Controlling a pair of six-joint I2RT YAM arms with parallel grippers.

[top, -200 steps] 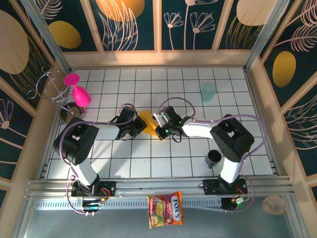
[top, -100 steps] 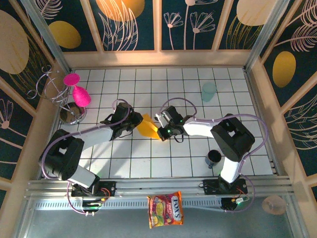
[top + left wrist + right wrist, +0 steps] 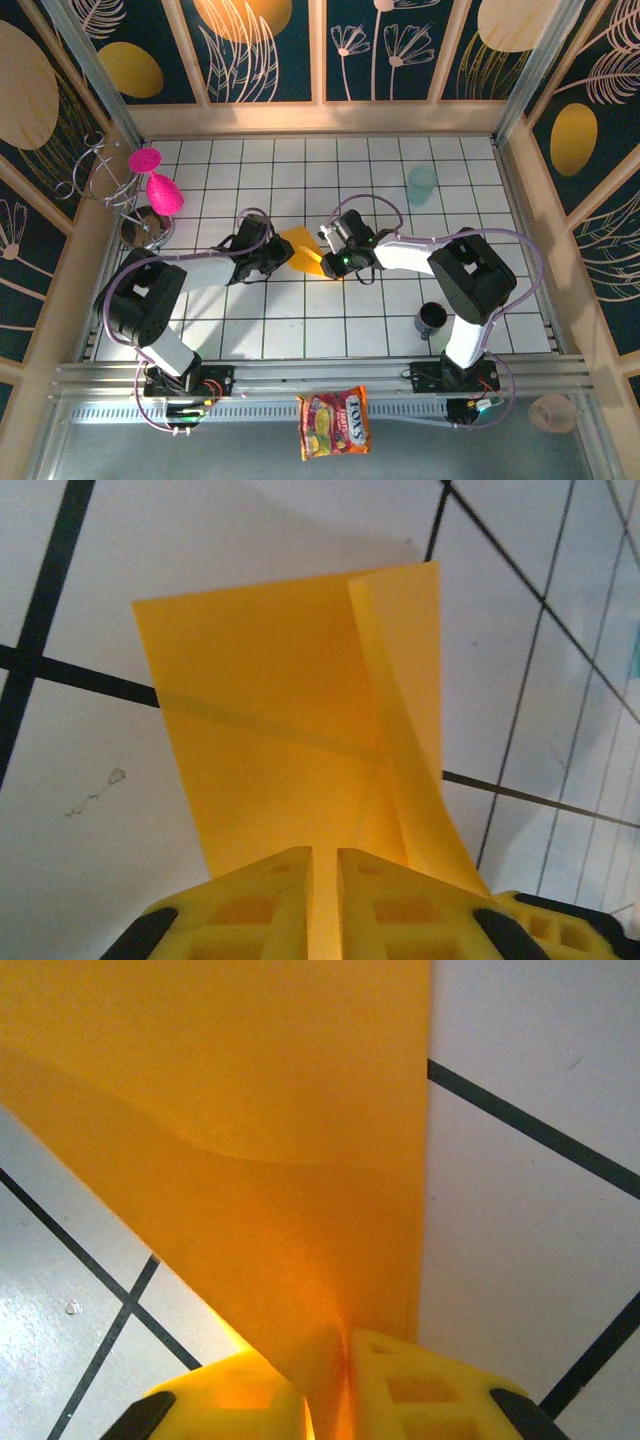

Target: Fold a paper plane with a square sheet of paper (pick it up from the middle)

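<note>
— Overhead, what has changed?
— The left pincer point(image 3: 281, 256) swung out, then drew back. The square sheet of paper point(image 3: 303, 250) now sits between it and the right pincer point(image 3: 326, 262), probably mid-fold and no dart yet.
— Left wrist?
— The left pincer point(image 3: 323, 895) is narrow, hovering over the sheet's near edge; ahead, one flap is creased over.
— Right wrist?
— The right pincer point(image 3: 335, 1385) is slightly open around the sheet; plain orange-yellow paper billows ahead.

Left claw point(image 3: 323, 860) hovers slightly open over near edge of orange-yellow paper sheet point(image 3: 270, 720), right strip creased up, above white-tiled desk point(image 3: 80, 570).
</note>
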